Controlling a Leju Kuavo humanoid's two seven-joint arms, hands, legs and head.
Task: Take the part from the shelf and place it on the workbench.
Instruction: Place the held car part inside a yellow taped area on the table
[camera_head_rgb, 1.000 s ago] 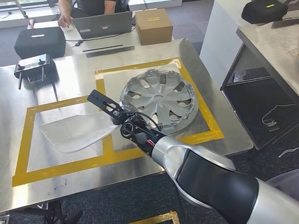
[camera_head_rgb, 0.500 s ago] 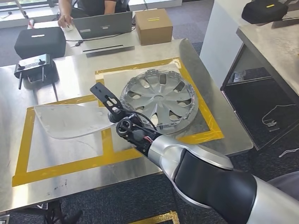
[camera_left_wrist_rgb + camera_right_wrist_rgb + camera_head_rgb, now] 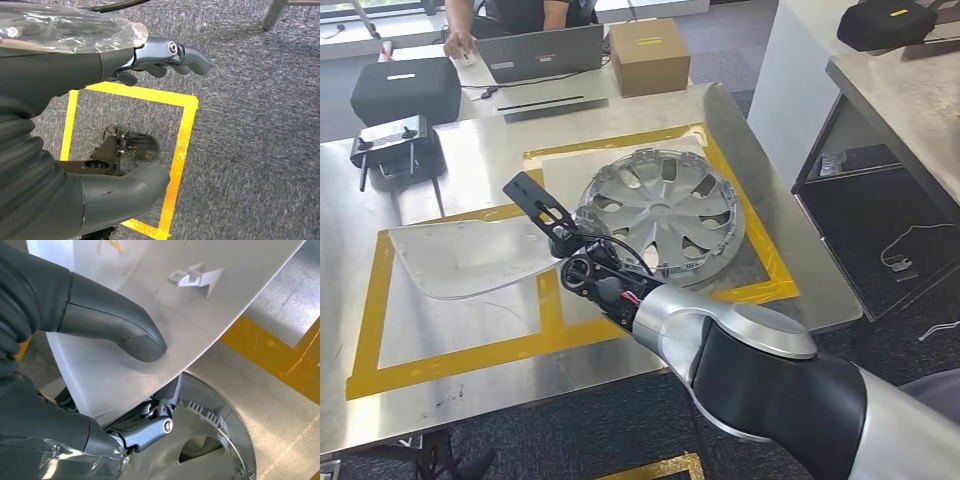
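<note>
The part [image 3: 463,258], a thin grey panel, hangs low over the left taped square of the workbench [image 3: 471,150], pinched at one end by the right hand [image 3: 580,262], so it may swing against the hubcap [image 3: 660,215] or slip.

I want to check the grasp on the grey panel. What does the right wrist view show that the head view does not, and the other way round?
Right wrist view alone: the thumb presses on one face of the grey panel, silver-grey fingers sit under its edge, and a small moulded clip stands on the panel.

Head view alone: the panel's full outline over the left yellow-taped square, the whole hubcap, the workbench, a laptop and a cardboard box behind.

Both: the right hand holding the panel beside the hubcap.
</note>
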